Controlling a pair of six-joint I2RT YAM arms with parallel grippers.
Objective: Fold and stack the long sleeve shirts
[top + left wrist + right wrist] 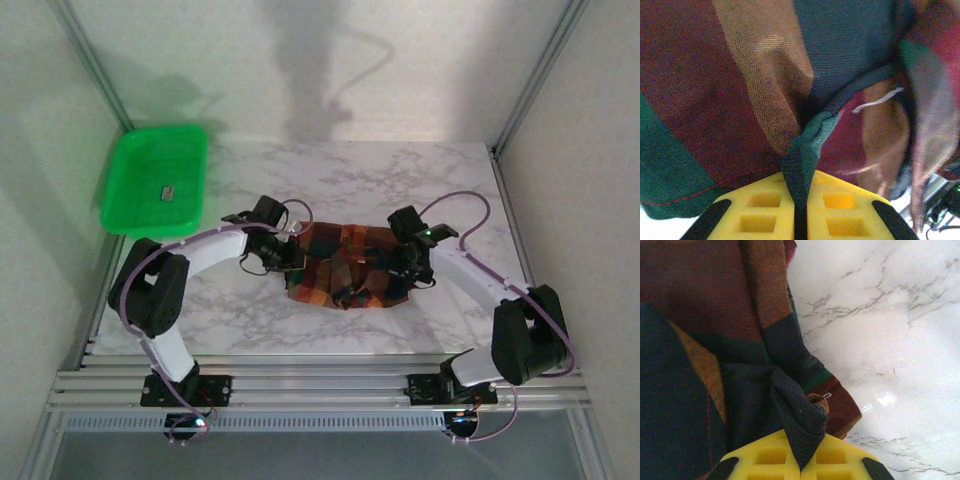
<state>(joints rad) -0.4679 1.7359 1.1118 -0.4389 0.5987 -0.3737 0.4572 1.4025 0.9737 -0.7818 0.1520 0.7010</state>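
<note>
One plaid long sleeve shirt point(345, 265), checked in red, orange, green and navy, lies bunched in the middle of the marble table point(350, 180). My left gripper point(287, 257) sits at its left edge, shut on a dark green fold of the shirt point(802, 160) pinched between the yellow pads point(840, 210). My right gripper point(402, 264) is at the shirt's right edge. It is shut on a navy fold of cloth point(800, 425) that rises between its yellow pads point(835, 460). The shirt point(705, 320) spreads to the left in the right wrist view.
A bright green plastic tray point(158, 180) stands at the table's back left with a small dark item inside. Bare marble point(880, 315) lies to the right of the shirt. Metal frame posts and white walls close in the sides and back.
</note>
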